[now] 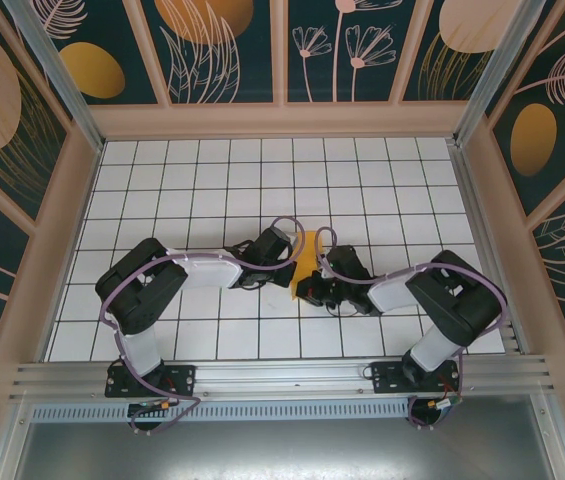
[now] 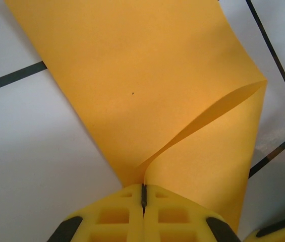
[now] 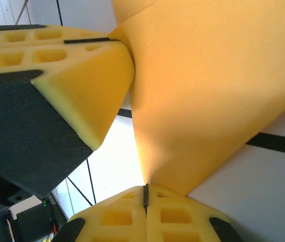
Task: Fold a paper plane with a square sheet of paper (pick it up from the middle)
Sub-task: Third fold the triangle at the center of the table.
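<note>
Near the middle of the table (image 1: 212, 180), the left claw (image 2: 144, 194) is closed tight on a curled fold of the orange-yellow sheet of paper (image 2: 147, 91). The right claw (image 3: 145, 194), just beside it, is clamped on another part of the sheet, which bows up between them.

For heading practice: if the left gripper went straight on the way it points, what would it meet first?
The square sheet of paper, pinched between the fingers of the left gripper and curling ahead of it; beyond, probably the table.
</note>
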